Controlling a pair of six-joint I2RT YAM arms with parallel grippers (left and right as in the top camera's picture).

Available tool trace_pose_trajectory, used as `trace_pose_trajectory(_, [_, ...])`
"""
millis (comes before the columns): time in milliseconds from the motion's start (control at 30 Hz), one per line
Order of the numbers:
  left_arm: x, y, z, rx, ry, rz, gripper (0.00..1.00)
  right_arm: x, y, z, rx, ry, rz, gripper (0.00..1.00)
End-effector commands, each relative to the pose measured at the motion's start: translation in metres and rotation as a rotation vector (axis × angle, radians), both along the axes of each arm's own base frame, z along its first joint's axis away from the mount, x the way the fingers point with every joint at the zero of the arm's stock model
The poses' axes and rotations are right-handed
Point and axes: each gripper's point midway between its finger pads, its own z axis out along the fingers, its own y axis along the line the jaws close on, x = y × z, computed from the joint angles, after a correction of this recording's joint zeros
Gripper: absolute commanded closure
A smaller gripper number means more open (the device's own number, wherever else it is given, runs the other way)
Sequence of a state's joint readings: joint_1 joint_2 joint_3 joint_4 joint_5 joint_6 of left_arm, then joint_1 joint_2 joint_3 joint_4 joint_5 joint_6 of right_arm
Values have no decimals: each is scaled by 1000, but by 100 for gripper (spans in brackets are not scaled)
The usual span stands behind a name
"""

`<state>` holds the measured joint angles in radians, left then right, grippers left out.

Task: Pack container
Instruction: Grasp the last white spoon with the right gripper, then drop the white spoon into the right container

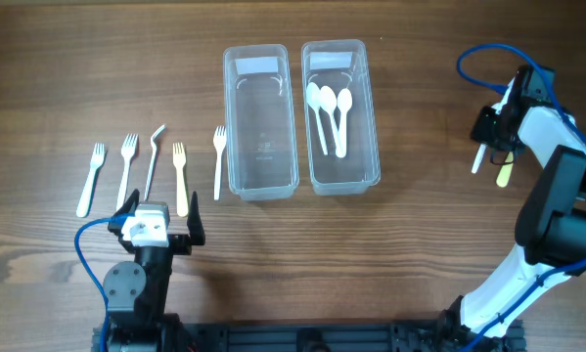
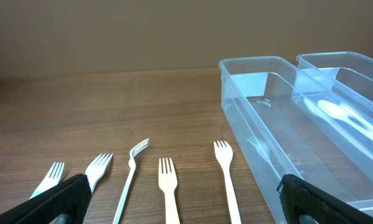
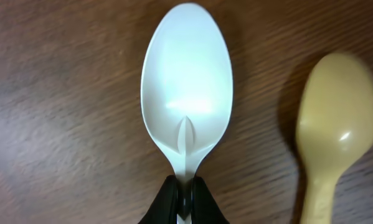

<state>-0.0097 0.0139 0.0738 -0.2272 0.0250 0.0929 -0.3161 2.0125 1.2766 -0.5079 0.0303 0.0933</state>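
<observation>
- right gripper [image 3: 185,198]: jaws pinched tight on the neck of a white spoon [image 3: 186,81], just below the bowl. Bowl faces up and points away from the fingers.
- Can't tell from either view whether the white spoon is lifted or touching the table [image 1: 420,254].
- beige spoon [image 3: 335,137] lies loose on the wood just beside the held one, roughly parallel to it, not gripped.
- Key relation: the spoon container [image 1: 369,108], already holding three white spoons [image 1: 330,110], lies to the left of the right gripper, well apart, with bare table between.
- Its long axis runs away from the robot. The held spoon lies roughly the same way in the overhead view, slightly tilted, so little wrist turn looks needed.
- The right arm is clearly the nearer arm to that container; the carry would be a sideways sweep leftward, then a lowering into the open top.
- empty container [image 1: 260,171] sits touching or nearly touching the spoon container on its left side; probably meant for the forks.
- left gripper [image 2: 185,208]: fingers spread wide, holding nothing, raised above the table near its edge.
- five forks [image 1: 180,171] lie in a row ahead of it, handles toward the robot, left of the empty container.
</observation>
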Motion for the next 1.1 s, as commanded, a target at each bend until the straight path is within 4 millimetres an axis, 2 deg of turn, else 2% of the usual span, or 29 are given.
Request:
trace_pose_trajectory(0, [0, 0, 0, 14, -7, -3, 0, 29, 8, 34, 55, -89, 23, 96])
trace_pose_trajectory(67, [0, 0, 0, 14, -7, -3, 0, 51, 9, 81, 47, -194, 46, 96])
trace_pose_trajectory(100, [0, 0, 0, 14, -7, -3, 0, 58, 11, 99, 44, -232, 56, 96])
trace_pose_trajectory(233, [0, 0, 0, 14, -7, -3, 0, 88, 41, 186, 48, -421, 146, 96])
trace_pose_trajectory(300, [0, 0, 0, 14, -7, -3, 0, 96, 64, 215, 47, -484, 201, 95])
trace_pose_trajectory(367, [0, 0, 0, 14, -7, -3, 0, 100, 88, 228, 52, -512, 249, 96])
trace_pose_trajectory(400, [0, 0, 0, 14, -7, -3, 0, 100, 109, 230, 70, -515, 288, 96])
trace_pose_trajectory(500, [0, 0, 0, 14, -7, -3, 0, 97, 173, 224, 156, -495, 420, 96])
trace_pose_trajectory(600, [0, 0, 0, 14, -7, -3, 0, 90, 223, 212, 188, -453, 516, 96])
trace_pose_trajectory(700, [0, 0, 0, 14, -7, -3, 0, 81, 264, 189, 181, -397, 590, 96])
trace_pose_trajectory(800, [0, 0, 0, 14, -7, -3, 0, 71, 293, 159, 169, -325, 642, 96])
trace_pose_trajectory(900, [0, 0, 0, 14, -7, -3, 0, 60, 313, 126, 176, -244, 682, 96])
trace_pose_trajectory(967, [0, 0, 0, 14, -7, -3, 0, 54, 322, 106, 180, -191, 699, 96])
trace_pose_trajectory(1067, [0, 0, 0, 14, -7, -3, 0, 52, 326, 93, 181, -159, 706, 95])
